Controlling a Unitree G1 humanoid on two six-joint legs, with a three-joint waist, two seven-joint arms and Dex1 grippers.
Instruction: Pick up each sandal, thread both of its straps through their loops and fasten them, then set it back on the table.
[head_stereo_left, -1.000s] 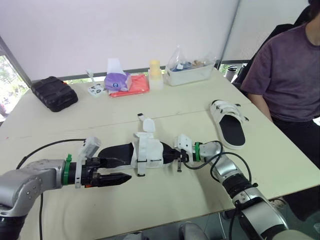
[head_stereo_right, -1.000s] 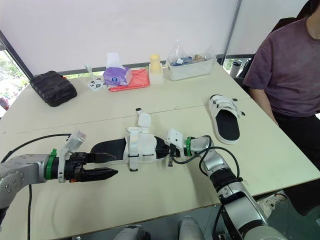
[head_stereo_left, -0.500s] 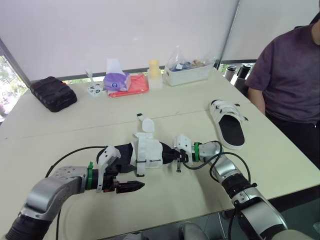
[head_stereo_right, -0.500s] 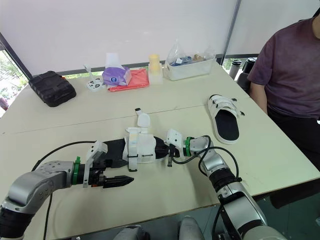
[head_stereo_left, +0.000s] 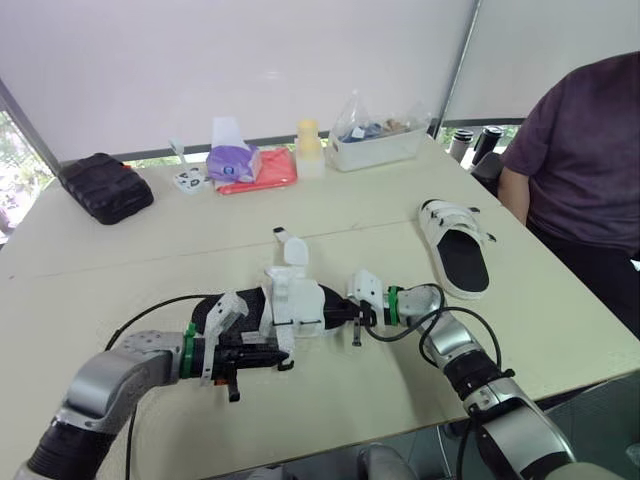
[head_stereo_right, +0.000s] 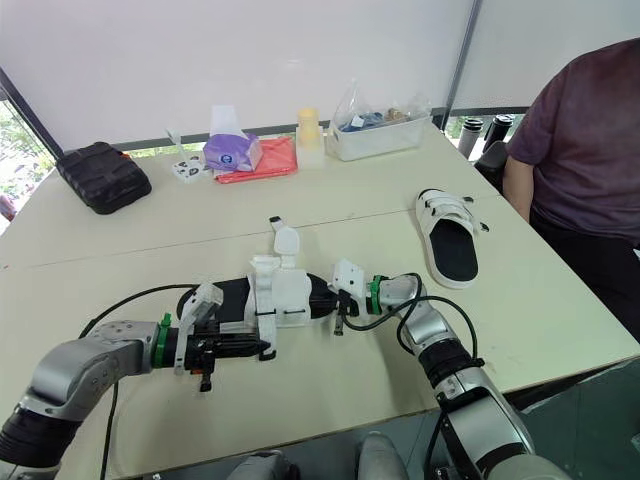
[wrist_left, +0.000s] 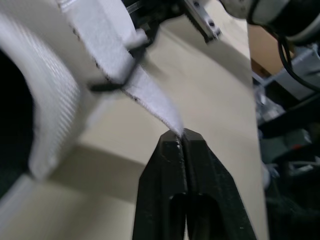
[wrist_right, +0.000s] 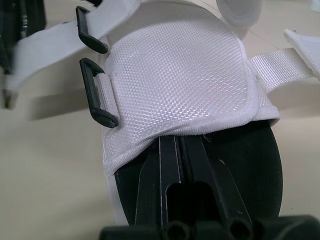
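Left gripper (wrist_left: 183, 136): forearm lies low, coming in from the near left; fingers pinched tight on the strap (wrist_left: 150, 95) tip.
Right gripper (wrist_right: 177, 142): reaches leftward, fingers closed on the sandal (head_stereo_left: 295, 300) at its end.
Sandal: middle of the table (head_stereo_left: 120, 260), long axis left–right, bare footbed leftward.
Second sandal (head_stereo_left: 458, 250): far right, lying near-to-far.

One sandal (head_stereo_left: 290, 298) is lying on the bench (head_stereo_left: 150, 235) between the left fingers (head_stereo_left: 255, 352) and the right fingers (head_stereo_left: 345, 312). The other sandal (head_stereo_left: 460, 252) is lying to its right, and a case (head_stereo_left: 107, 186) is sitting at the back left.
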